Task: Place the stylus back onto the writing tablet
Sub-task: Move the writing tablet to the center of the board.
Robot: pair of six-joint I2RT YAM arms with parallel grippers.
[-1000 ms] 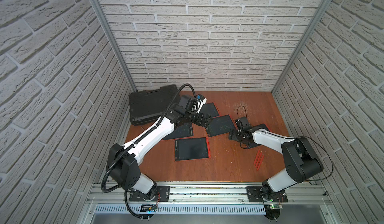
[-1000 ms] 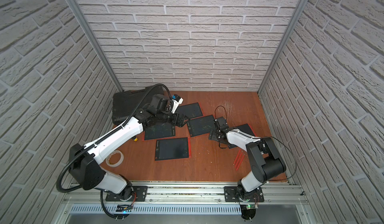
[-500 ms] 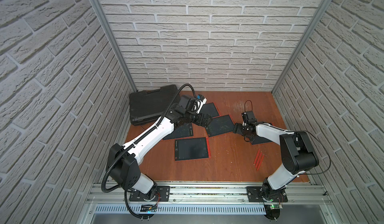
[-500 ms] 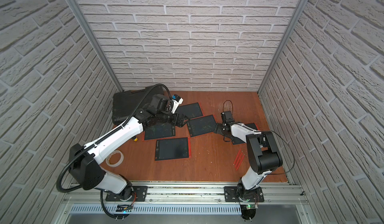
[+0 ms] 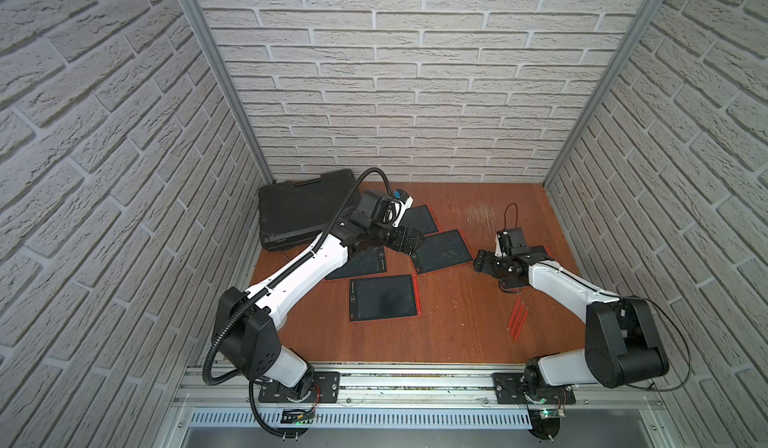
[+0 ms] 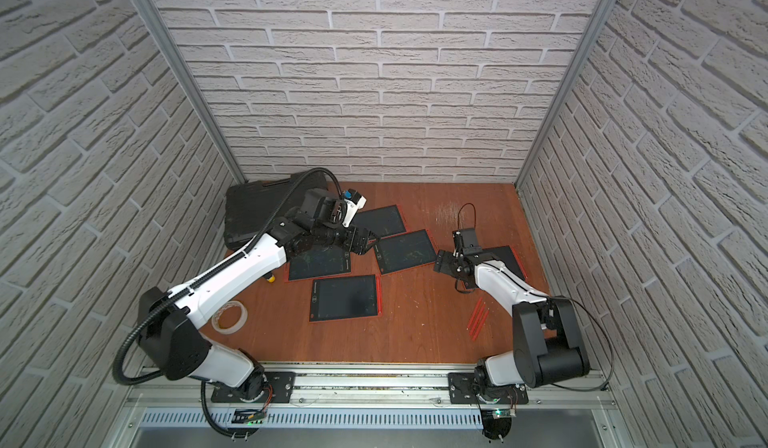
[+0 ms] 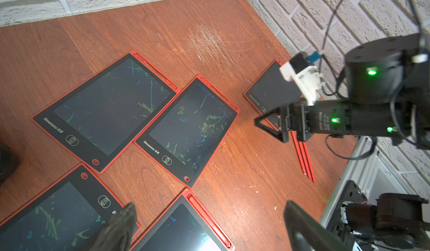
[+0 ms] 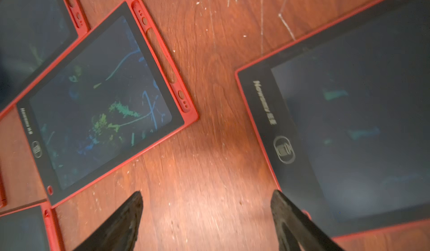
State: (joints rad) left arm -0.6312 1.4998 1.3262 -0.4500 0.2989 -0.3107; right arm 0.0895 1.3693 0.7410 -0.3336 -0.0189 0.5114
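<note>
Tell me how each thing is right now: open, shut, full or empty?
left gripper: open, empty
right gripper: open, empty
black case: shut
front tablet: stylus in its slot
middle tablet: stylus slot empty
loose styluses: lying flat on the table

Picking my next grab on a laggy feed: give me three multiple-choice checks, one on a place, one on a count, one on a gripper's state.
1. Where do the loose styluses lie? A) on the black case B) on the bare table C) on a tablet screen
2. How many loose styluses? A) one B) three C) six
3. The right gripper is: A) open, empty B) shut on a stylus C) shut on a tablet
Answers: 1 B, they lie on wood in both top views; 2 B, three lie side by side; 3 A, its wrist view shows nothing between its spread fingers.
</note>
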